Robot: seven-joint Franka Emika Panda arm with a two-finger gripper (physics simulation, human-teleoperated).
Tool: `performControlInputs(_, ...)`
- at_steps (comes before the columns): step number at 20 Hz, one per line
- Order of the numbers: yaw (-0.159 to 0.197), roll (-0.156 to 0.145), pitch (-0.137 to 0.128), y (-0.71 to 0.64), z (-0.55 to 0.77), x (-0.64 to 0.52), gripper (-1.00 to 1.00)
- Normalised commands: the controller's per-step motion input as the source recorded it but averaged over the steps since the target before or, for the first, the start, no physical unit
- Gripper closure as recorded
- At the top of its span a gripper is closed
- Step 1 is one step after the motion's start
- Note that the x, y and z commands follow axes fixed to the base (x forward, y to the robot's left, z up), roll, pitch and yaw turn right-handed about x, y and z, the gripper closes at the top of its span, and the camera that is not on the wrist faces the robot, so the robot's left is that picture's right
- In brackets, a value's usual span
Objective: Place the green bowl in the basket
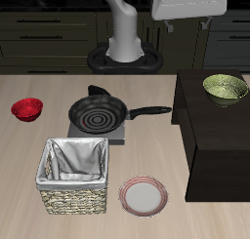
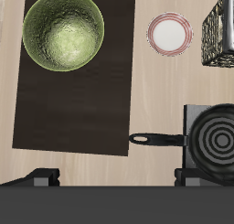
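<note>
Jaws: state unclear, holding nothing; green bowl [image 1: 225,88] upright, round, mouth up, w/o long axis.

The green bowl [image 1: 226,88] is olive with a lighter rim; in the wrist view its inside [image 2: 63,36] is pale yellow-green and speckled. It sits on a near-black block [image 1: 216,136], flat and unpatterned. The bench [image 1: 29,175] is light tan wood with faint grain. The basket [image 1: 73,175] is woven tan and brown wicker, lined with light grey-white cloth. At the basket's 3 o'clock, the plate [image 1: 144,196] is white with a pink rim. At its 11 o'clock, the small bowl [image 1: 27,109] is bright red. The pan [image 1: 98,113] is black, with pale concentric rings inside. The robot arm [image 1: 127,28] is white and pale grey.
</note>
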Motion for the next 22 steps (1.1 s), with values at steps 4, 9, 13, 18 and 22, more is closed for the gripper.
performControlInputs(4,0.014,-0.014,0.011,0.18,-0.04,0.26,-1.00)
performControlInputs(9,0.003,0.016,0.020,0.24,-0.02,0.21,-1.00)
performControlInputs(13,0.009,0.017,0.005,0.38,-0.03,0.17,-1.00)
performControlInputs(18,-0.017,0.015,-0.002,0.33,0.08,0.16,-1.00)
performControlInputs(22,0.013,0.004,-0.031,0.17,0.12,0.04,-1.00)
